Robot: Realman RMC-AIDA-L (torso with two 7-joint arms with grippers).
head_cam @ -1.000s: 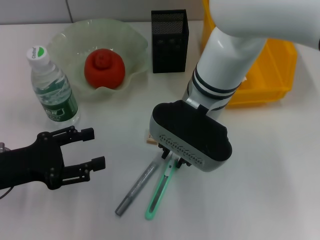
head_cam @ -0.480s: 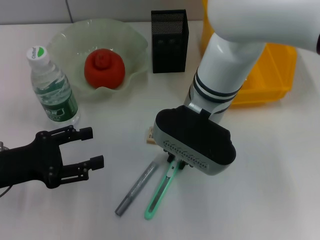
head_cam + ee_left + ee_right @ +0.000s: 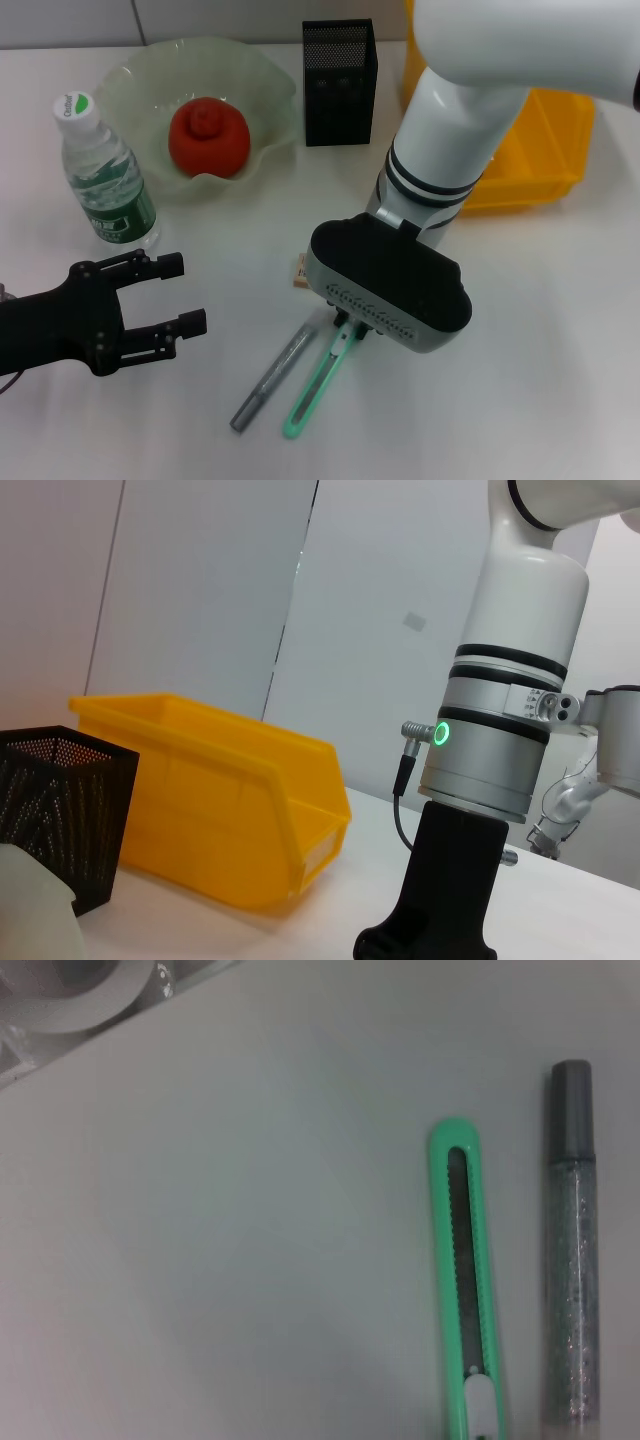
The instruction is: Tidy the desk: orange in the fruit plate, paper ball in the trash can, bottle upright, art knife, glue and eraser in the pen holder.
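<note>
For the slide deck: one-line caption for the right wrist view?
Right wrist camera looking down on a green plastic art knife lying parallel to a grey-capped clear glue stick on the white desk.

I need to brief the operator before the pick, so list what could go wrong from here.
1. The green art knife lies close beside the glue pen, so the right gripper above them may nudge or catch both.
2. The eraser sits half hidden under the right arm; it could get knocked.
3. The left gripper, jaws open, hovers near the upright bottle; a swing might topple it.
</note>
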